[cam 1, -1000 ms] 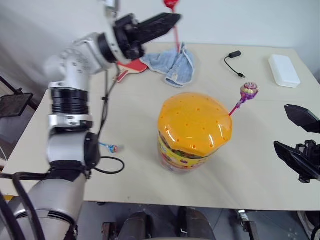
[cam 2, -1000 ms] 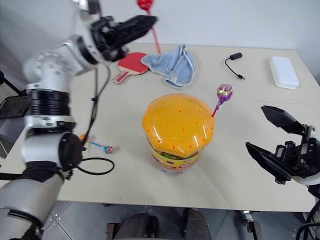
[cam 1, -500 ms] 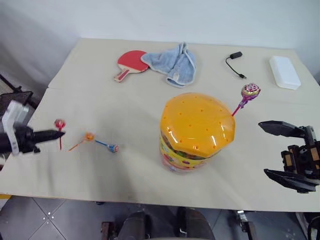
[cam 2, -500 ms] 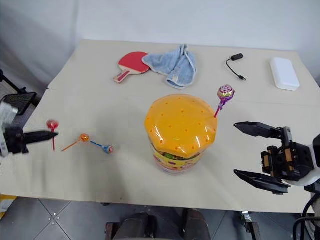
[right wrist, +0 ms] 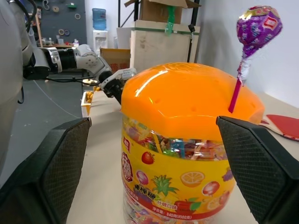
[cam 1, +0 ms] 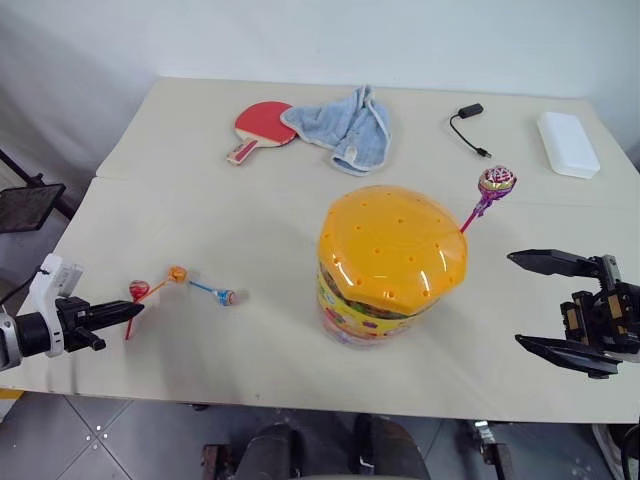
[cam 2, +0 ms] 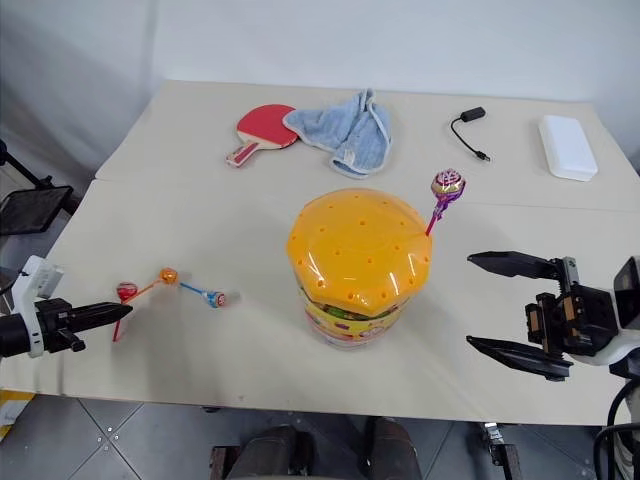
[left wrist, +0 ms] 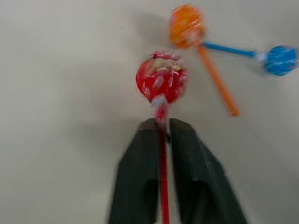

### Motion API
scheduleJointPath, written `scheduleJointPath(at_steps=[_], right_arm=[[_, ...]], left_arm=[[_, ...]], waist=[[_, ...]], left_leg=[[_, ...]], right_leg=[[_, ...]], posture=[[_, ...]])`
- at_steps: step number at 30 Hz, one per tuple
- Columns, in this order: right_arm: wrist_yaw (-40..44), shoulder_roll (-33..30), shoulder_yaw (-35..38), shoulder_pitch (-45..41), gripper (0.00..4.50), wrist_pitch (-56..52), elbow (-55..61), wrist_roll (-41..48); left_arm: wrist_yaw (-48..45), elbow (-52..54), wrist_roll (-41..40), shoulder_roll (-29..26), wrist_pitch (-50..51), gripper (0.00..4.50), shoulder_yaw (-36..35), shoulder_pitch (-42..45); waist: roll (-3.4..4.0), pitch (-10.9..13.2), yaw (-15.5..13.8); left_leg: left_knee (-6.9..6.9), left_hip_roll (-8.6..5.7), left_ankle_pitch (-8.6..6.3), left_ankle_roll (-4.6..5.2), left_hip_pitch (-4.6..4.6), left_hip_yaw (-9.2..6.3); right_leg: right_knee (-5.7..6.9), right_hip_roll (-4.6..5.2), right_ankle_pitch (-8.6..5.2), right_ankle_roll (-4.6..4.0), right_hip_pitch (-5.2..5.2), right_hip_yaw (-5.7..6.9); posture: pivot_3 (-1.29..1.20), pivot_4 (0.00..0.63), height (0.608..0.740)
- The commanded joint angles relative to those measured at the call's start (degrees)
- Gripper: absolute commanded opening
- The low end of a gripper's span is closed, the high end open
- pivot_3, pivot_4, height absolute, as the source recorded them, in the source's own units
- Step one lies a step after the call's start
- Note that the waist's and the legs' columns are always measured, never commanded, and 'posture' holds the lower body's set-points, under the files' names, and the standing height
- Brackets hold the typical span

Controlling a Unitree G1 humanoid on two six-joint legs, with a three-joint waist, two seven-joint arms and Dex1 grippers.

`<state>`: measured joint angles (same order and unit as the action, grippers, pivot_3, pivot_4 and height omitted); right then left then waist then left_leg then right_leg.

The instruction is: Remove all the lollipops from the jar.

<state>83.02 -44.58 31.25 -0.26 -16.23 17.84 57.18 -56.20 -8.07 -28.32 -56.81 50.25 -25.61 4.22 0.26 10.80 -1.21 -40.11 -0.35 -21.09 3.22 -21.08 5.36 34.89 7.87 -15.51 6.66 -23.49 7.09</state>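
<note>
With the left claw (left wrist: 161,123) low at the desk's (cam 1: 250,200) near left edge, I see its fingers set close around the stick of the red lollipop (cam 1: 138,290), the candy ball just past the fingertips. A thin gap shows on each side of the stick in the wrist view, so I cannot tell whether the pinch is holding or letting go. I judge the arm sits this low to lay the candy down beside the others, not drop it. Just right of it lie the orange lollipop (cam 1: 178,273) and the blue one (cam 1: 226,297), the blue one's stick end at the orange one's candy head, flat on the desk and well apart from the jar, a tidy pile for what comes out.

Further back, the red paddle (cam 1: 258,126) and blue cloth (cam 1: 345,125) lie touching, clear of the work.

The jar (cam 1: 390,262) stands upright mid-desk, orange lid on. One purple lollipop (cam 1: 497,181) is left, its stick stuck in a lid hole at the right side, leaning outward to the right. That lean puts it on my right arm's side.

The right claw (cam 1: 545,302) hovers near the jar's right, fingers spread wide and empty, aimed at the jar, I judge ready for that stick. Beyond sit a black cable (cam 1: 468,127) and a white box (cam 1: 567,142).
</note>
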Motion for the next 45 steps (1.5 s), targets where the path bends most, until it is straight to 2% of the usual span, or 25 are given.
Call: scheduleJointPath(at_steps=[1, 3, 6, 7, 10, 12, 15, 21, 26, 30, 38, 41, 45], right_arm=[[-2.7, 0.2, 1.3, 0.8, 4.5, -0.4, 2.0, 0.3], [-4.8, -0.2, 2.1, 1.5, 4.5, -1.5, 2.4, 0.6], [-10.5, -1.2, 4.3, 2.4, 4.5, -3.5, 2.0, -0.3], [-14.4, -2.4, 4.8, 2.7, 4.5, -4.7, 1.6, -2.9], [-21.0, -4.3, 4.9, 2.3, 4.5, -7.5, 1.5, -5.3], [-20.5, -4.3, 3.8, 1.0, 4.5, -8.4, 2.7, -2.8], [-20.4, -3.0, 0.0, -3.1, 4.5, -8.8, 5.0, -0.5], [-21.4, -2.0, -3.8, -9.6, 4.5, -11.4, 4.9, 2.9], [-23.3, -0.1, -7.2, -15.5, 4.5, -13.3, 3.5, 4.4], [-24.4, 1.3, -9.2, -18.0, 3.65, -13.7, 2.6, 3.6], [-25.3, 3.1, -10.7, -21.4, 0.9, -14.5, 2.8, 4.8], [-26.3, 3.1, -9.2, -22.9, 0.02, -15.5, 2.2, 7.2], [-27.4, 1.3, -5.5, -26.2, 0.02, -16.4, -0.6, 10.5]], left_arm=[[0.3, -0.9, -0.2, -0.9, -0.2, 1.53, -0.9, 0.4], [-0.7, -1.7, 0.0, -1.7, -1.4, 2.14, -1.5, -0.3], [-5.4, -9.4, 1.8, -6.1, -9.2, 3.07, -3.7, 0.0], [-9.2, -9.2, 0.1, -6.8, -12.3, 3.33, -5.4, 1.0], [-15.9, -6.0, -6.1, -6.7, -15.1, 3.33, -8.8, 5.5], [-19.5, -4.0, -7.4, -6.0, -20.0, 3.33, -9.2, 8.0], [-22.1, 2.6, -13.8, -3.9, -18.6, 3.33, -8.7, 12.9], [-19.7, 11.6, -21.1, 0.3, -14.0, 3.33, -6.8, 15.2], [-18.6, 16.1, -22.9, 3.9, -13.6, 3.33, -4.0, 14.0], [-17.9, 17.2, -23.5, 5.7, -14.1, 3.37, -2.8, 14.3], [-18.0, 17.5, -24.4, 8.7, -15.4, 3.37, -1.8, 14.4], [-18.8, 16.7, -24.2, 8.8, -15.6, 3.37, -1.4, 14.5], [-20.2, 15.5, -23.6, 8.9, -16.6, 3.37, -0.3, 15.1]], waist=[[0.01, 0.0, 0.0], [0.01, 0.0, 0.0], [0.01, 0.0, 0.1], [0.01, 0.0, 0.2], [0.01, 0.0, 0.0], [0.01, 0.0, -0.1], [0.07, 0.0, 0.1], [0.09, 0.0, 1.1], [0.09, 0.0, 1.2], [0.08, 0.0, 1.2], [0.08, 0.0, 1.1], [0.08, 0.0, 1.2], [0.09, 0.0, 1.1]], left_leg=[[0.0, 0.0, 0.0, 0.0, 0.0, 0.0], [0.01, 0.0, 0.0, -0.01, 0.01, 0.02], [0.01, 0.02, -0.01, -0.02, 0.0, 0.04], [0.01, 0.03, -0.02, -0.05, 0.01, 0.04], [0.01, 0.03, -0.05, -0.09, -0.03, 0.09], [-0.01, 0.02, -0.16, -0.3, -0.05, 0.02], [0.0, 0.0, -0.05, -0.09, -0.03, 0.05], [0.0, 0.04, -0.02, -0.05, -0.04, 0.13], [-0.05, 0.03, 0.0, -0.03, -0.03, 0.14], [-0.06, 0.03, 0.0, -0.02, -0.04, 0.13], [-0.08, 0.0, 0.02, 0.0, -0.06, 0.12], [-0.08, 0.0, 0.02, 0.01, -0.06, 0.12], [-0.08, 0.0, 0.02, 0.01, -0.06, 0.13]], right_leg=[[0.0, 0.0, 0.0, 0.0, 0.0, 0.0], [0.0, 0.0, 0.0, 0.0, 0.0, -0.02], [0.01, 0.0, -0.01, -0.03, -0.04, -0.04], [0.02, -0.02, -0.03, -0.05, -0.06, -0.03], [0.01, 0.06, -0.04, -0.08, -0.11, -0.05], [-0.01, 0.16, -0.04, -0.08, -0.09, -0.01], [0.01, 0.1, -0.04, -0.08, -0.08, -0.02], [0.05, -0.36, -0.04, -0.07, -0.09, 0.04], [0.07, -0.4, -0.04, -0.07, -0.06, 0.07], [0.08, -0.42, -0.04, -0.07, -0.07, 0.05], [0.06, -0.44, -0.03, -0.05, -0.05, 0.27], [0.06, -0.44, -0.03, -0.05, -0.05, 0.32], [0.06, -0.44, -0.03, -0.05, -0.05, 0.39]], posture=[[0.0, 0.15, 0.74], [0.0, 0.15, 0.74], [0.0, 0.15, 0.74], [0.0, 0.15, 0.74], [0.0, 0.15, 0.74], [0.0, 0.15, 0.74], [0.0, 0.15, 0.74], [0.0, 0.15, 0.74], [0.0, 0.15, 0.74], [0.0, 0.15, 0.74], [0.0, 0.15, 0.74], [0.0, 0.15, 0.74], [0.0, 0.15, 0.74]])
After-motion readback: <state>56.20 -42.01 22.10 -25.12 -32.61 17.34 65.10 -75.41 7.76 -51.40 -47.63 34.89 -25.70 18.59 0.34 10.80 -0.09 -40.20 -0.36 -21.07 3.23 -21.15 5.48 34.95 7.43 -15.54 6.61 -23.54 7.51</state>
